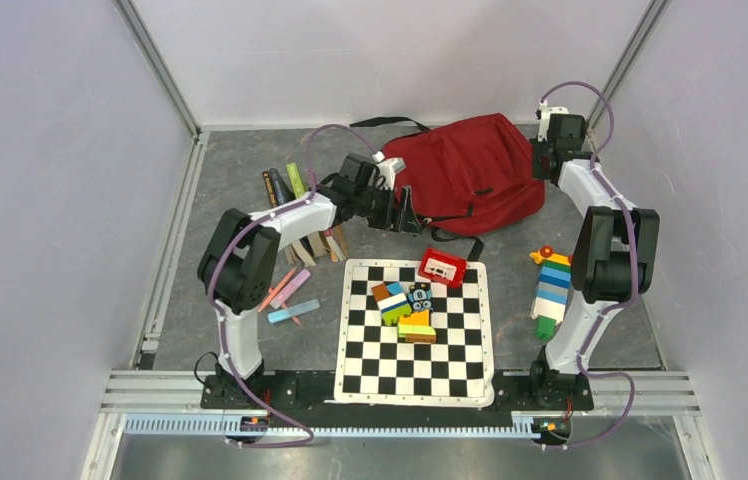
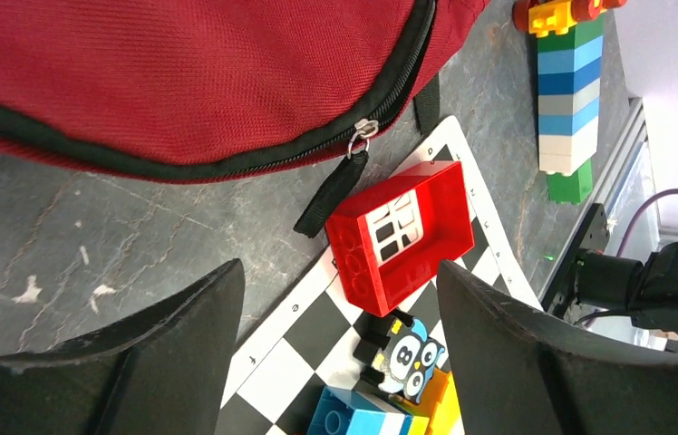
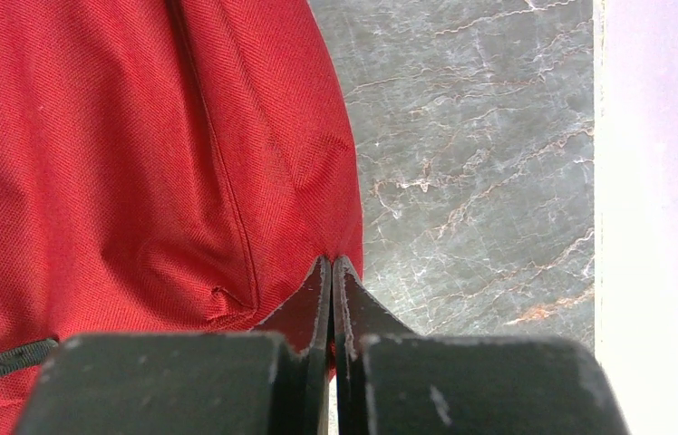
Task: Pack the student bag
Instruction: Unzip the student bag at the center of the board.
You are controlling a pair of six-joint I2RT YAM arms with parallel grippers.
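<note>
The student bag (image 1: pixel 470 165), a large dark red backpack, lies flat at the back of the table with its zipper closed. My left gripper (image 1: pixel 405 215) is open and empty, hovering beside the bag's near-left edge. In the left wrist view the bag (image 2: pixel 181 72) fills the top, its zipper pull (image 2: pixel 361 136) hangs just beyond my open left gripper (image 2: pixel 340 308). My right gripper (image 1: pixel 542 160) is at the bag's right edge. In the right wrist view the right gripper (image 3: pixel 331 267) is shut, just over the edge of the bag's fabric (image 3: pixel 136 163).
A small red toy box (image 1: pixel 442 266) sits on the checkerboard mat (image 1: pixel 370 370) with several coloured blocks (image 1: pixel 405 305). A block tower (image 1: pixel 550 290) lies to the right. Books (image 1: pixel 285 185) and markers (image 1: pixel 290 295) lie to the left. Walls enclose the table.
</note>
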